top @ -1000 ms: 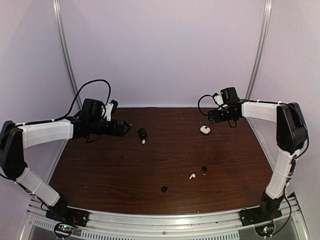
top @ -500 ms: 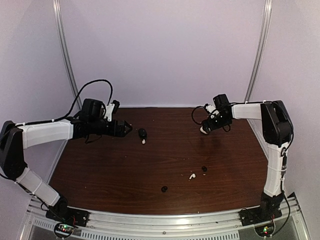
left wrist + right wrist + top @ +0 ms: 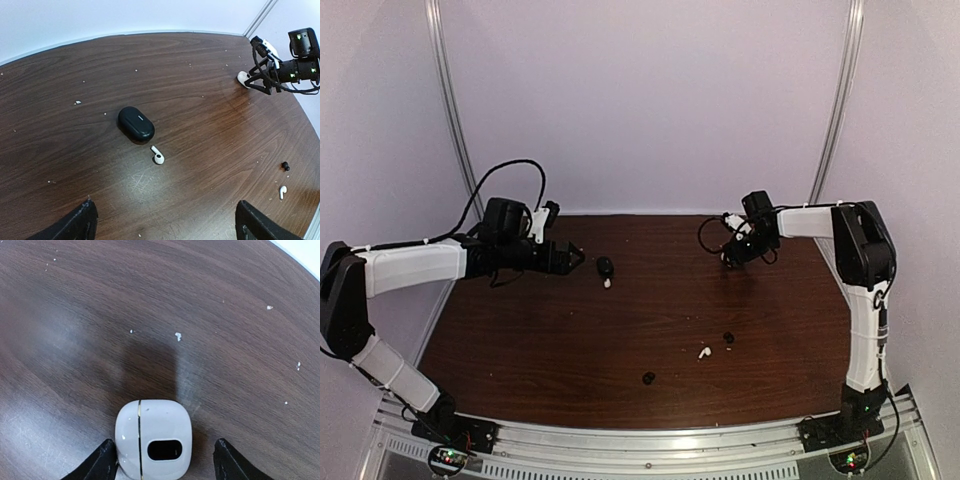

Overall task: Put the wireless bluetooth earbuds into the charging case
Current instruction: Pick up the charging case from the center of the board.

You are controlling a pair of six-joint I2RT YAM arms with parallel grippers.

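1. Far left, the left fingers (image 3: 80,224) hang spread wide above the counter (image 3: 520,340), holding nothing.
2. Just ahead of them the black charging case (image 3: 136,123) lies flat on the wood with its lid shut.
3. On its near side sits one white earbud (image 3: 158,157), close to the case but not touching it.
4. Down toward the near edge, a black earbud (image 3: 648,378) lies on its own.
5. Right of that comes the second white earbud (image 3: 703,352), with the second black earbud (image 3: 728,339) near it, the two apart.
6. Far right, at the back, the white charging case (image 3: 154,438) sits closed on the counter between the right fingers (image 3: 102,462).
7. Those fingers are spread wide, one on either side of it. The one on the seam side is just beside the case, and I cannot tell whether it touches. The other shows a clear gap.
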